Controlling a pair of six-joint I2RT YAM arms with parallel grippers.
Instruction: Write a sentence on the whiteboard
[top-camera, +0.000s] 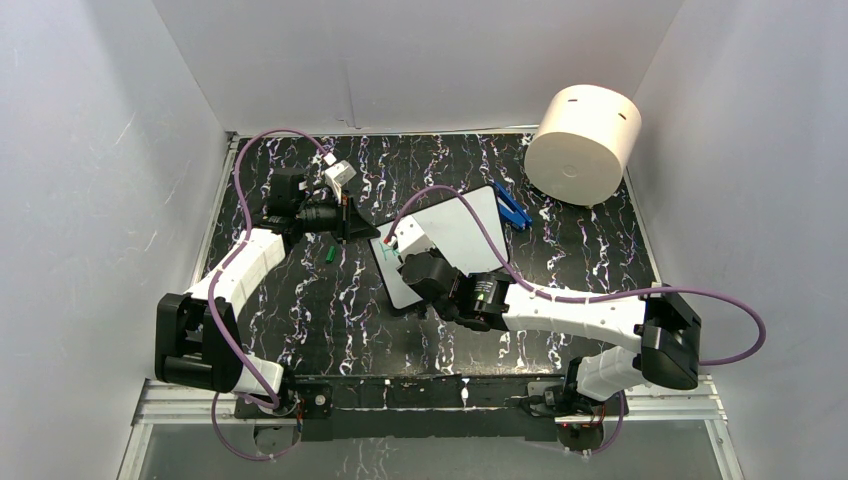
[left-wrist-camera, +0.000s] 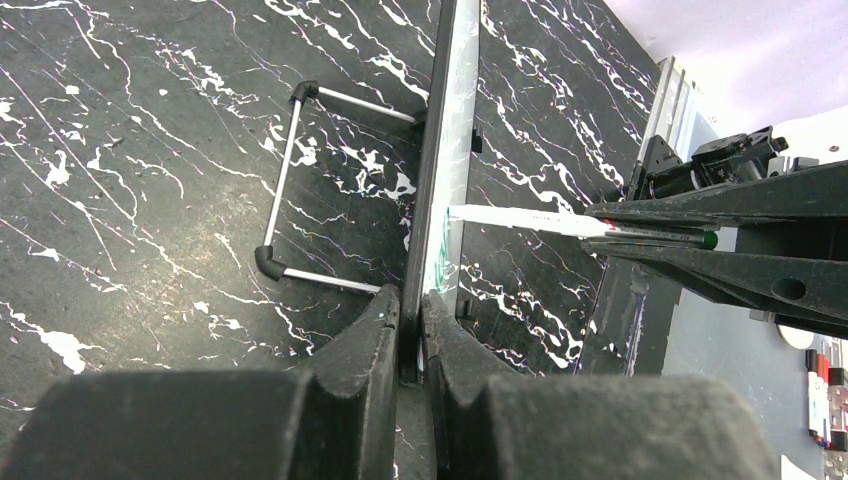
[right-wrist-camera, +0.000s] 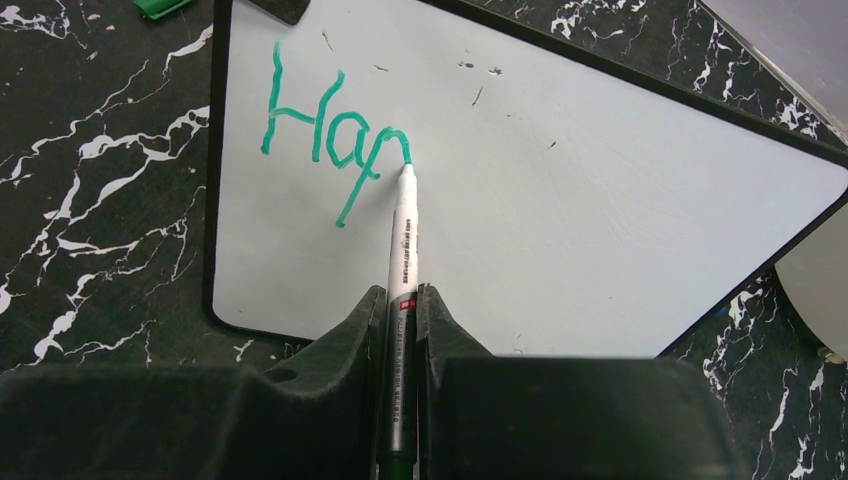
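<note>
Left wrist view: left gripper (left-wrist-camera: 410, 300) is clamped on the whiteboard (left-wrist-camera: 455, 150) edge, bracing it. Right wrist view: right gripper (right-wrist-camera: 402, 295) is closed on the marker (right-wrist-camera: 404, 235), whose long axis runs straight ahead of the fingers. Its tip touches the end of the sentence (right-wrist-camera: 330, 130), which reads "Hap". Blank board lies right of the tip, so strokes should proceed rightward. The right arm is extended low, forearm angled leftward.

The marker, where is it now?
Right wrist view: the marker, gripped in the right claw, touches the whiteboard, upper left, at the last letter of the green writing.
</note>
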